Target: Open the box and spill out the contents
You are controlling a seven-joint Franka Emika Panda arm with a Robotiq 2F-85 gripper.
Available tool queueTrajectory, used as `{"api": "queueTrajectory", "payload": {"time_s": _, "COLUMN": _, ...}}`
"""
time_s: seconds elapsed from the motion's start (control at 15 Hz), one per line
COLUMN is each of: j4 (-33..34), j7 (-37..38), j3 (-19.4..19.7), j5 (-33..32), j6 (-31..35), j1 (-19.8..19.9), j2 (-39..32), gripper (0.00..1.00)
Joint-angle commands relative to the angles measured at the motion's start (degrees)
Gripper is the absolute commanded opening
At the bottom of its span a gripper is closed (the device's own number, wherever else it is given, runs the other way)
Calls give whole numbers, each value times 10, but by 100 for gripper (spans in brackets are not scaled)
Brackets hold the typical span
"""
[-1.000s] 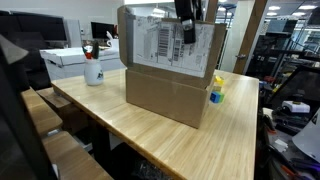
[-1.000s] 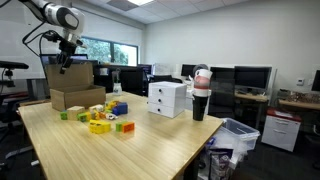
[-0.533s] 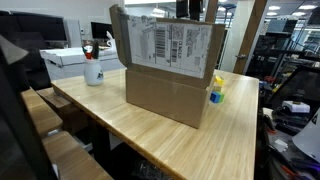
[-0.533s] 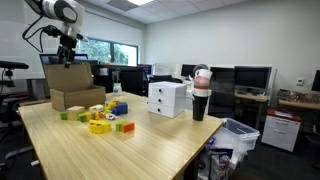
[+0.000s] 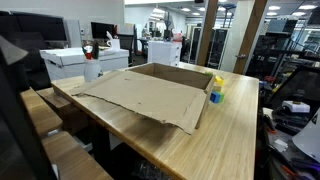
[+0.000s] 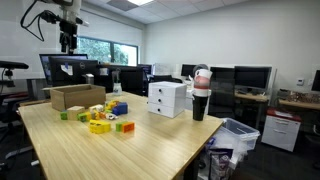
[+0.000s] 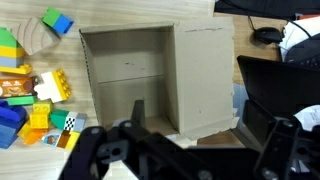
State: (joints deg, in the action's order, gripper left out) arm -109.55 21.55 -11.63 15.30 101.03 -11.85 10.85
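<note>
Cardboard box (image 7: 150,80) lies open on the bench (image 5: 230,135) directly beneath the raised pincer (image 6: 68,42), whose jaws are wide and empty; coloured blocks (image 7: 48,87) sit beside the box.

A big wooden table (image 5: 205,150) carries everything. A brown cardboard box (image 5: 150,92) sits on it, open at the top, with one wide flap folded outward over the wood. In the wrist view the box (image 7: 130,70) looks empty inside. Little colored blocks (image 6: 100,118) lie on the table just beside the box, in a loose bunch. Farther from the box stands a small white set of drawers (image 6: 167,98), and past that, farthest from the box, a cup (image 6: 200,100).
</note>
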Motion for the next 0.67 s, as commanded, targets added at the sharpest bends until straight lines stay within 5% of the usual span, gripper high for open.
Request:
{"api": "queueTrajectory", "payload": {"time_s": 0.0, "j4": -42, "j7": -19, "j3": 9, "j5": -2, "j6": 17, "j1": 17, "j2": 40, "gripper": 100}}
{"api": "queueTrajectory", "payload": {"time_s": 0.6, "j4": -124, "j7": -13, "j3": 15, "j5": -69, "j6": 9, "j1": 40, "j2": 70, "gripper": 100}}
